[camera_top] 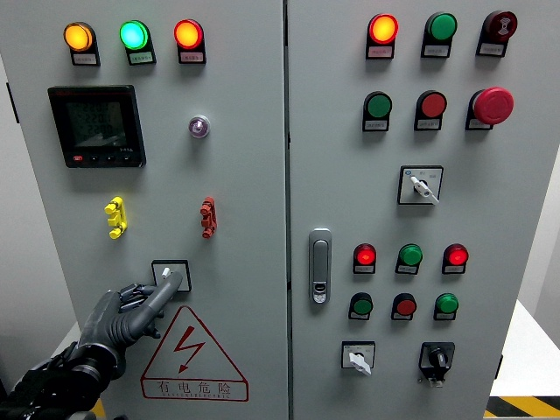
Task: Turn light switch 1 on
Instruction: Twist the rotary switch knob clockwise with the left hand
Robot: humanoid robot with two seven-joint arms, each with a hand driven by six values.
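The left hand (131, 311) reaches up, pointing finger stretched out, holding nothing. Its tip touches light switch 1 (170, 275), low on the left door of the grey cabinet (254, 175). Best to push the little knob gently, without slipping off.

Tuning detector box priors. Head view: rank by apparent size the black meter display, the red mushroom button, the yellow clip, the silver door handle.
1. black meter display
2. silver door handle
3. red mushroom button
4. yellow clip

All sit on the same flat cabinet front, so nearness barely skews this.
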